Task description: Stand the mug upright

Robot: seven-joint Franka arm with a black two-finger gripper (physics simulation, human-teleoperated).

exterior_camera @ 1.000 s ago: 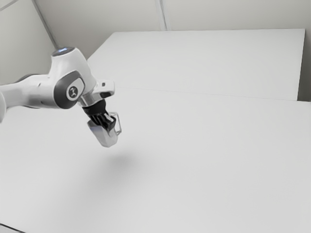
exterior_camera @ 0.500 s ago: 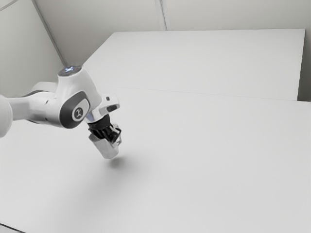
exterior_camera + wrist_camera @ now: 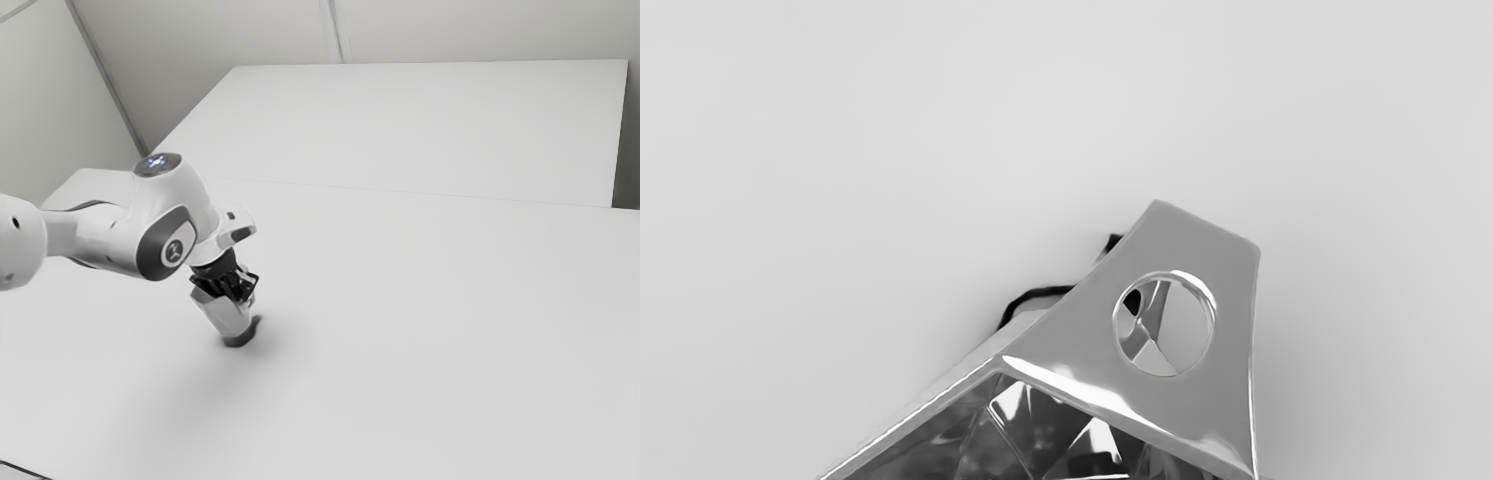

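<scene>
Mug (image 3: 226, 314): in the gripper (image 3: 238, 289), pale grey, low over the desk (image 3: 430, 330); contact with the desk cannot be told.
Mug pose: tilted, not upright; mouth end up and toward the exterior view's left, base end down and toward the exterior view's right.
Gripper: clamped on the mug at its mouth end, tipped along with it.
Arm (image 3: 103, 238): in from the exterior view's left, bent downward at the wrist, white with dark grey joint covers.
Under the mug: dark patch (image 3: 238, 341) right at the base end, with a softer shadow (image 3: 205, 375) spread over the desk around it.
Rim, wrist view: bright, angular edge (image 3: 1073, 385) around the open mouth, close before the gripper.
Interior, wrist view: dark and shiny, cut into facets (image 3: 1040, 433).
Outside, wrist view: smooth grey face (image 3: 1213, 247) with a round opening framed by a shiny ring (image 3: 1116, 320); more facets and a small black spot (image 3: 1132, 303) seen through it.
Beside that face: thin dark curved strip (image 3: 1033, 293), partly hidden by the mug; nature unclear.
Desk: plain, pale, broad.
Behind the desk: pale flat panel (image 3: 430, 125), then grey wall (image 3: 480, 28).
</scene>
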